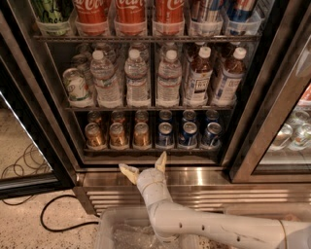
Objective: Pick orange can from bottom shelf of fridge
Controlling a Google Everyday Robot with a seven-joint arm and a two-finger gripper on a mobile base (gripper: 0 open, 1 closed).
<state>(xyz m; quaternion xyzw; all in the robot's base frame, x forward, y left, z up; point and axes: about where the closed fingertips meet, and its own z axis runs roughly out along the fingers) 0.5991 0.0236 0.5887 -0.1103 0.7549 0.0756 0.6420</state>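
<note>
The fridge (43,92) stands open in front of me, black-framed with wire racks. On its bottom shelf (150,150) several orange cans (141,135) stand at the left and several blue cans (188,134) at the right. My gripper (145,167) is open and empty, its two cream fingers spread wide. It sits just below and in front of the bottom shelf's front edge, over the steel base, under the rightmost front orange can. It touches no can.
The rack above holds water bottles (136,78) and brown drink bottles (200,78). Red cola cans (130,14) fill the middle of the top rack. The ribbed steel base (204,193) runs below. A clear bin (121,233) sits at my arm's base. A black cable (53,219) lies on the floor at left.
</note>
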